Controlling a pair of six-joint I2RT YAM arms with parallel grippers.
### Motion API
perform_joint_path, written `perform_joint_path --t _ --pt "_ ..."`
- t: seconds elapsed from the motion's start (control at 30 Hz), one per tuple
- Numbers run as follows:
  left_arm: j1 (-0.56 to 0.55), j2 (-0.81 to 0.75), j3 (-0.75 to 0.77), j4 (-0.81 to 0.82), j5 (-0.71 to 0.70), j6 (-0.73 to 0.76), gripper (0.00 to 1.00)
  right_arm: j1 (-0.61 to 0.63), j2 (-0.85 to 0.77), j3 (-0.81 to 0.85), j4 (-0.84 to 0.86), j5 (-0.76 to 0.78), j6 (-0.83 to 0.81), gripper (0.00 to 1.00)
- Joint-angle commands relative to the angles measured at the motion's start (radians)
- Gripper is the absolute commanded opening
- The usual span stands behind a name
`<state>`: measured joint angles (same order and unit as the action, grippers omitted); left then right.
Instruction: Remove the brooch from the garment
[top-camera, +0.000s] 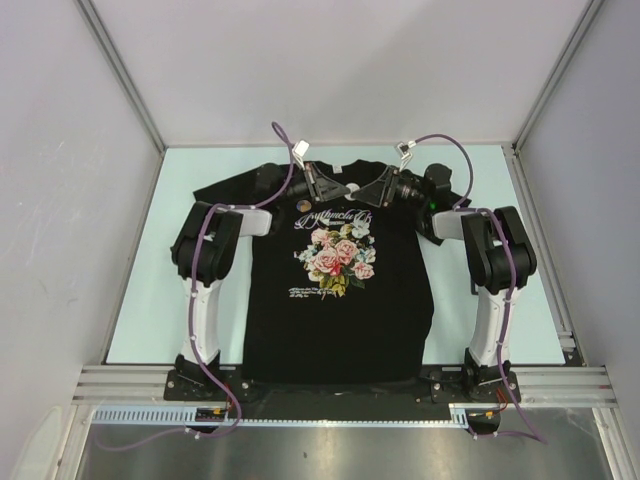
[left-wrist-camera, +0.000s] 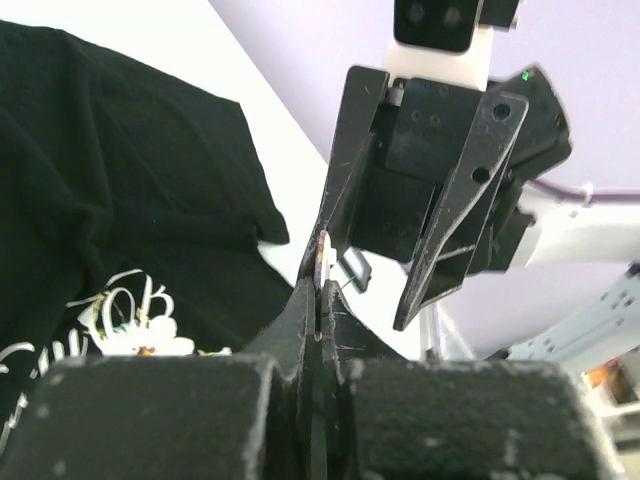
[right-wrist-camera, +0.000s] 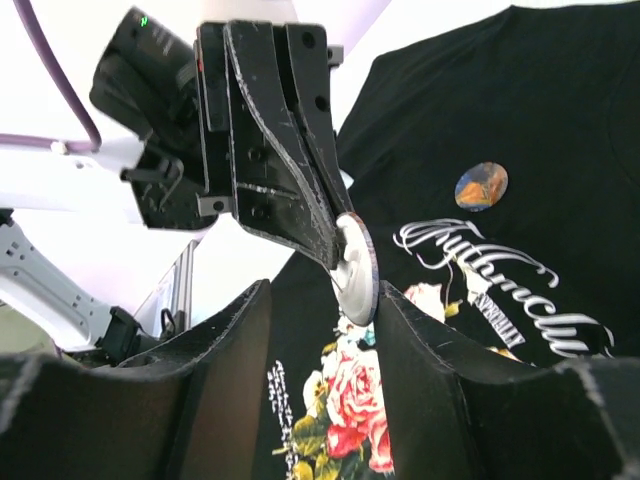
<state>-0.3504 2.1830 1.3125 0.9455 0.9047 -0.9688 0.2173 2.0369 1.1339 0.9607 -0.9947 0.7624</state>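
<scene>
Black rose-print T-shirt (top-camera: 340, 320) lies flat on the pale table (top-camera: 130, 260), a round orange-and-blue badge (right-wrist-camera: 481, 186) left of its lettering. Above the far chest, left gripper (left-wrist-camera: 318, 315) pinches a white-backed round brooch (right-wrist-camera: 357, 272); right gripper (left-wrist-camera: 352, 300) stands open around it.

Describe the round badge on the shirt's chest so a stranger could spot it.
Find the black short-sleeved T-shirt on the pale table. Above its pink rose print, just over the start of the white cursive lettering, sits a small round badge, mottled orange and blue unlike anything around it.
</scene>
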Motion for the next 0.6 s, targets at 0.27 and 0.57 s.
perform_joint_path --t 0.27,0.57 --pt "0.010 -0.048 -0.058 0.358 -0.093 -0.228 0.00 0.017 0.003 0.018 0.112 0.048 0.035 0.38" --pt "0.005 -0.058 -0.053 0.299 -0.081 -0.171 0.00 0.019 0.006 0.018 0.144 0.070 0.063 0.37"
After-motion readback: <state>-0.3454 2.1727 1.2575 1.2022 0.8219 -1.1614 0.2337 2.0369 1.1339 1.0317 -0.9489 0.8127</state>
